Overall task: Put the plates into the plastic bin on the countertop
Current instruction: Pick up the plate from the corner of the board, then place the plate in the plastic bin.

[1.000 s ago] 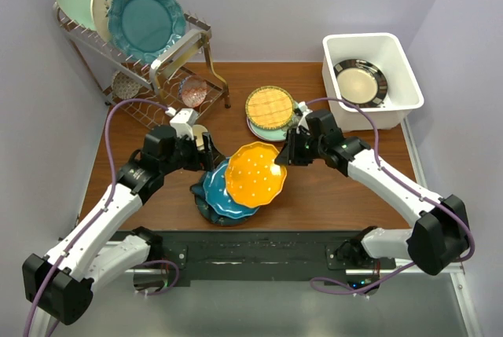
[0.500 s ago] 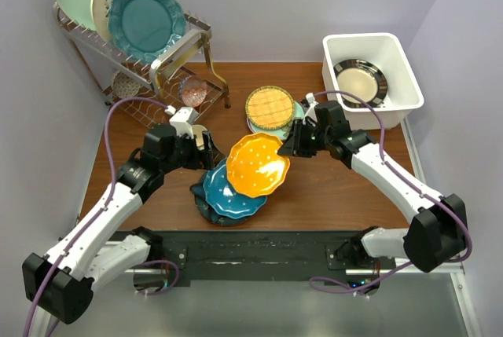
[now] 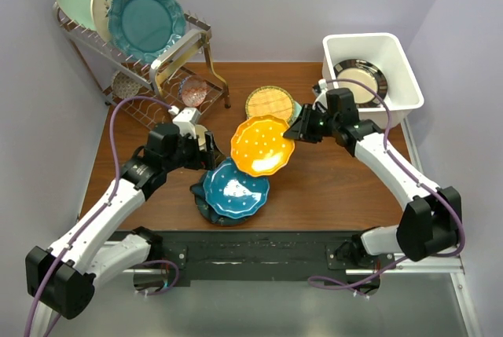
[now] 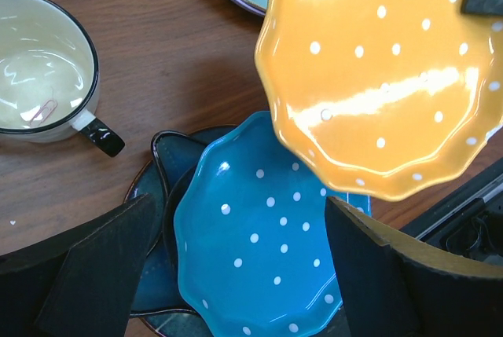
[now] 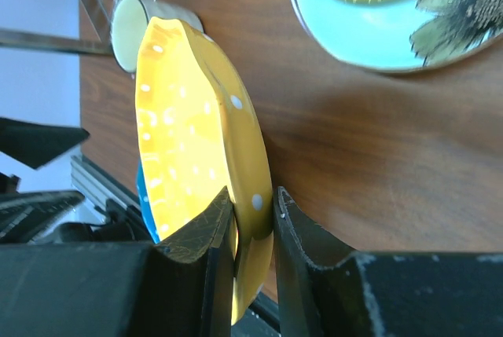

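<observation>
While the surface point(image 3: 338, 192) spreads under me, the plastic bin point(image 3: 366, 37) sits at its 2 o'clock corner w/ a black-rimmed plate point(image 3: 357, 79) inside. Orange plate point(image 3: 262, 145) hangs tilted over centre, rim pinched at 3 o'clock by my right end effector point(image 3: 297, 131). Blue dotted plate point(image 3: 236, 189) lies at its 7 o'clock; left end effector point(image 4: 240, 274) spread wide above it.

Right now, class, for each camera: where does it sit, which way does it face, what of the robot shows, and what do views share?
Top: above and behind the bases, looking down on the table, bin and both arms.
Left wrist: on the left arm, facing down at the blue plate and cup; the open left gripper frames the bottom.
Right wrist: on the right arm, looking low across the table; the right gripper pinches the orange plate.
Shared: all three show the orange plate.
</observation>
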You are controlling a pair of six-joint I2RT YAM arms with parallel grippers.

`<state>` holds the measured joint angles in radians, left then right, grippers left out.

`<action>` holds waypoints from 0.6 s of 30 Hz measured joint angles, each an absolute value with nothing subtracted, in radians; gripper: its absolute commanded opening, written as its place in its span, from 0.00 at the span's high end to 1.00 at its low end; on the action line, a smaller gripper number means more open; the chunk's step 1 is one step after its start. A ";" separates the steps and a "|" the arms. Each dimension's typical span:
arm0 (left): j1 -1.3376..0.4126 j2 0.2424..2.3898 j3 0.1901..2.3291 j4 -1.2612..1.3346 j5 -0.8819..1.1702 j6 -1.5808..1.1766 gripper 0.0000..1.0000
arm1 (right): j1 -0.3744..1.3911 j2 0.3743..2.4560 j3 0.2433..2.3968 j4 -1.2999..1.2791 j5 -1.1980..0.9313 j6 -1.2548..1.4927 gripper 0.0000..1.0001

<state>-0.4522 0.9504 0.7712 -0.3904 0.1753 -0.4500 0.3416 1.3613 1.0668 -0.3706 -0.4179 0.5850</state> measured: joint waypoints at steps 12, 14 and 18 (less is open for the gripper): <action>-0.452 0.951 0.771 -0.390 0.175 -0.447 0.07 | 0.249 1.406 1.128 -0.329 -0.468 0.616 1.00; -0.452 0.951 0.771 -0.390 0.177 -0.446 0.07 | 0.230 1.407 1.128 -0.321 -0.468 0.630 1.00; -0.452 0.956 0.770 -0.390 0.186 -0.442 0.07 | 0.191 1.407 1.131 -0.309 -0.463 0.650 1.00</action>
